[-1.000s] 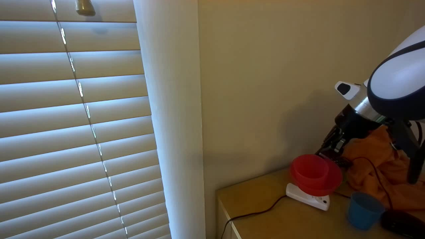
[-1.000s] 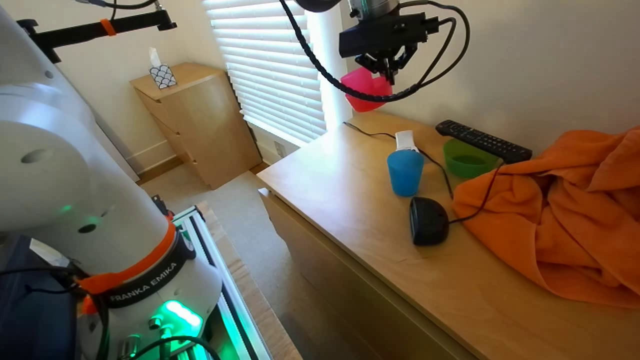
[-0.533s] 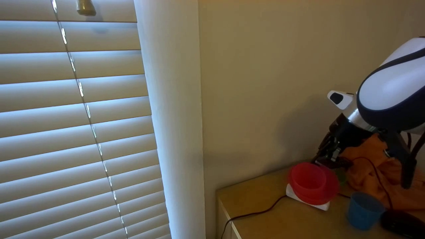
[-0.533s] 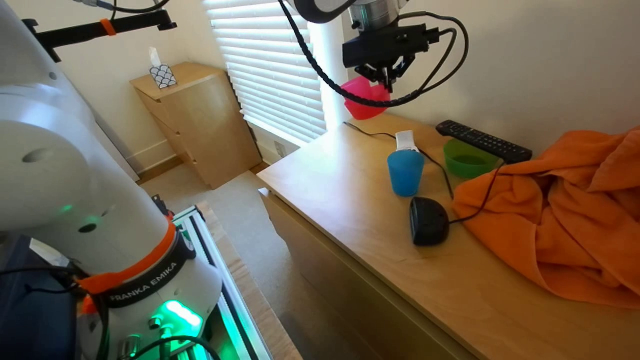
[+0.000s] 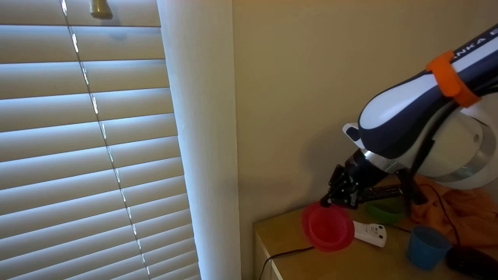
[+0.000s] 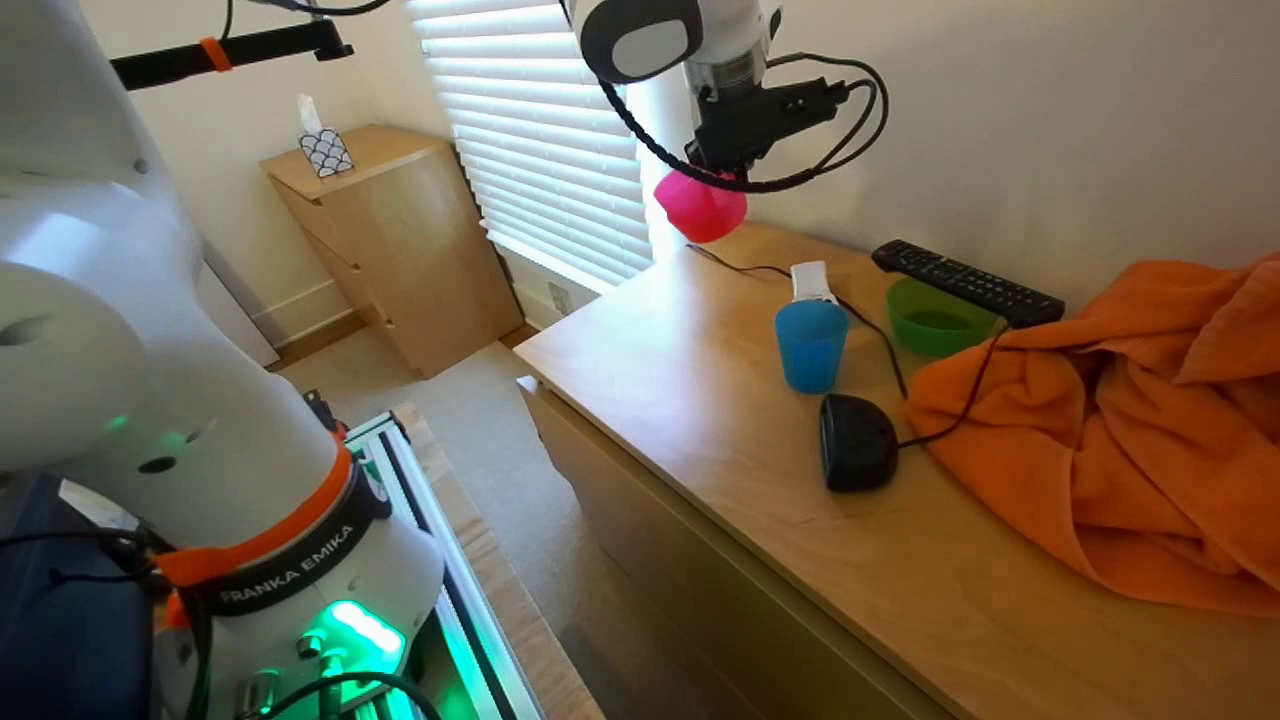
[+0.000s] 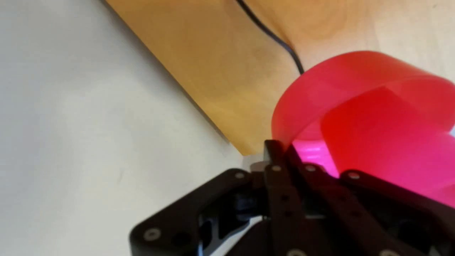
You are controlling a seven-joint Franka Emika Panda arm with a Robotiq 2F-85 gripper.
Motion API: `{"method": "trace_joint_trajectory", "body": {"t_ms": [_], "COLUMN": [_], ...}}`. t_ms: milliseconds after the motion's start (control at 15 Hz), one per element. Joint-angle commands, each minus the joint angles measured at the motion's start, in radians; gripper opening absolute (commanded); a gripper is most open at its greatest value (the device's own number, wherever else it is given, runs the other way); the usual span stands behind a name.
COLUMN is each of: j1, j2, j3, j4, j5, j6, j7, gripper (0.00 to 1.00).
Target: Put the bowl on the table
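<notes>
Apparently the placing step is in hand, with the release not yet made. In an exterior view the Robotiq gripper (image 5: 325, 203) meets the upper rim of a red bowl (image 5: 328, 229), whose mouth tips towards the camera. The bowl shows against the wooden tabletop (image 5: 330, 268), beside one end of a white plastic device (image 5: 370, 233); whether its underside touches anything is hidden. A blue cup (image 5: 428, 249) stands well apart.

In an exterior view, where a remote control (image 6: 960, 280) lies across a green bowl (image 6: 925, 335), the red bowl seems to hang tilted in the air near the tabletop's far corner.

In the wrist view the fingertips (image 7: 273, 147) sit close together, pinching the bowl's wall between them. I cannot tell whether the darker red shape inside is a second vessel. A black cable (image 7: 270, 33) passes out of sight behind the rim, and the tabletop's corner is near.

The next move, I judge, calls for levelling the bowl, lowering it clear of corner and cable, and loosening the grip only once its base rests on wood.
</notes>
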Motion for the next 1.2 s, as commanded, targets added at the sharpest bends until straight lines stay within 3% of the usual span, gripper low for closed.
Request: {"method": "trace_joint_trajectory", "body": {"t_ms": [0,133,200,400,600,667,733,933,1133], "j1": [-0.143,-0.153,-0.089,-0.016,0.018,0.015,0.017,0.026,0.052], "j2": [0.131,0.152,0.147,0.141,0.125,0.114,0.105,0.023,-0.12], "j3": [0.129,0.085,-0.009,-0.129,-0.166,-0.159,-0.154,-0.147,-0.166], "j4": [0.116,0.086,0.06,0.012,0.025,0.029,0.029,-0.011,-0.109], "j5": [0.18,0.143,0.079,-0.126,-0.289,-0.317,-0.338,-0.386,-0.449], "j6": [-0.096,-0.205,-0.262,-0.313,-0.339,-0.353,-0.356,-0.351,-0.289], "j7": [-0.264,-0.264,-0.204,-0.022,0.163,0.204,0.237,0.323,0.495], "gripper": [0.01,0.01,0.01,0.01,0.01,0.29,0.29,0.5,0.74]}}
